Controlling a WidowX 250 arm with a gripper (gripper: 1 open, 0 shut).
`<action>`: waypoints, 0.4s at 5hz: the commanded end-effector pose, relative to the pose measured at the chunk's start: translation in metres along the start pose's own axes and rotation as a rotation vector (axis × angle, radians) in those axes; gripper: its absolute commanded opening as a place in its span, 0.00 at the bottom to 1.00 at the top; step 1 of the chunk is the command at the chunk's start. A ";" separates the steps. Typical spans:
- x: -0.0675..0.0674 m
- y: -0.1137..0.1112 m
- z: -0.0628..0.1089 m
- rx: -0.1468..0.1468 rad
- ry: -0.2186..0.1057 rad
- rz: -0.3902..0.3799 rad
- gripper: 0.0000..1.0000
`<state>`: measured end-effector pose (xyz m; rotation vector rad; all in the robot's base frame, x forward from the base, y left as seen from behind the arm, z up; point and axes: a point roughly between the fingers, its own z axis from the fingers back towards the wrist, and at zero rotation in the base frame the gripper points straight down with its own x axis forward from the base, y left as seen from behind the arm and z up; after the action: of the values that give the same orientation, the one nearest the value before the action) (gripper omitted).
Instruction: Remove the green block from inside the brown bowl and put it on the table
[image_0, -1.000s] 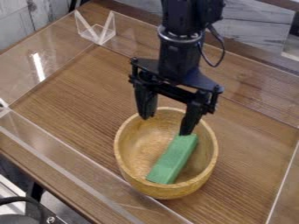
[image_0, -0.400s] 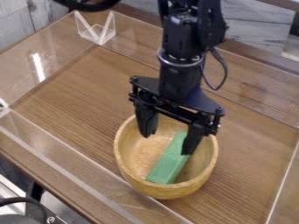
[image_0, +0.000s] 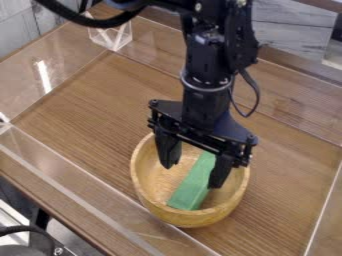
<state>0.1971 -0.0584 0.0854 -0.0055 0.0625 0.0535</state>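
Descending into the brown bowl: the gripper sits lower than a second ago, fingertips now down past the rim where earlier they hung at rim level. It has also drifted slightly toward the near side of the scene. Jaws spread wide, same as in both earlier frames, pointing straight down.

Green block hasn't moved. It lies tilted inside the bowl, leaning up against the right-hand inner wall, long axis running near-left to far-right. One finger is left of the block's far end, the other right of it, so the block sits between them. Nothing clamped yet. Can't tell from this angle whether either fingertip touches the block or the bowl floor; the arm hides the far end.

Meaning for the task: approach looks nearly done, and I'd judge the next step is closing on the block, then lifting it clear. Risk: the block is slanted, so the grip may land off-centre and twist it, or a finger may catch the bowl wall.

Count: one bowl, one green block, one arm with one two-finger gripper, one table with clear walls along its edges. A clear folded piece stands at the far left, well apart from the bowl.
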 end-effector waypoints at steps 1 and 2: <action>0.001 -0.004 0.003 -0.015 -0.031 -0.009 1.00; -0.001 -0.006 -0.002 -0.017 -0.028 -0.012 1.00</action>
<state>0.1939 -0.0621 0.0793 -0.0134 0.0556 0.0488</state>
